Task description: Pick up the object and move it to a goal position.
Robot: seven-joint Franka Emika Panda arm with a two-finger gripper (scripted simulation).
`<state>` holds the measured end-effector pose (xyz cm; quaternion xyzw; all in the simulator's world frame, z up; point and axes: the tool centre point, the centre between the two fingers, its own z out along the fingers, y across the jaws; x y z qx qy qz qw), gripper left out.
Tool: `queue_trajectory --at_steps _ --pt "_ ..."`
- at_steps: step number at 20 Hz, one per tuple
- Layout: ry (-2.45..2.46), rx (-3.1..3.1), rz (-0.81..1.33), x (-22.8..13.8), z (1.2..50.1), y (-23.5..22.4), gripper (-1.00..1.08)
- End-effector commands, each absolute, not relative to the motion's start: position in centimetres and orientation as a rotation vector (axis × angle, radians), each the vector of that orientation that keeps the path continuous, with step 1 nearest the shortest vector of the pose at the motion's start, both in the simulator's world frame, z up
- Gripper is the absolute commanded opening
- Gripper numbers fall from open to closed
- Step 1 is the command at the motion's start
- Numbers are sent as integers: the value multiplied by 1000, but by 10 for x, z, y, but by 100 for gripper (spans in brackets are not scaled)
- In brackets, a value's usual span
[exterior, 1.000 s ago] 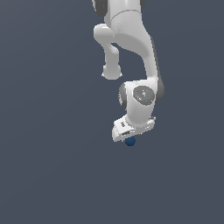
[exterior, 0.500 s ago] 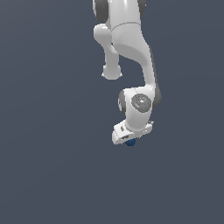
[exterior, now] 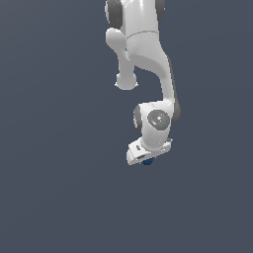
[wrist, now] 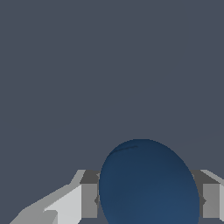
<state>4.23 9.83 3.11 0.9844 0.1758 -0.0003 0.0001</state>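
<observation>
**A:** Exterior view first: the white gripper (exterior: 146,157) is hung under the arm (exterior: 148,59), and only a sliver of the dark blue ball (exterior: 147,162) is seen poking out beneath it. Compared with a second ago, the joint above the gripper has been lowered slightly, with the ball still in the same spot under the hand. No goal marker is shown anywhere on the flat grey backdrop (exterior: 49,148).

**B:** Wrist view backs that up. The ball (wrist: 148,183) is sat right between the two fingers (wrist: 87,199), both pads pressed against its sides, so it's clamped. Pick-up looks done, but the transport leg hasn't begun yet. How far is left can't be judged.
</observation>
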Motion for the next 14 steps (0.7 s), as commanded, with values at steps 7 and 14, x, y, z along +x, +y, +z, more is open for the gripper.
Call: queue_trajectory --at_steps 7,14 --pt "552 3092 -1 42 31 98 -100" --pt "552 3092 -1 37 40 98 -100"
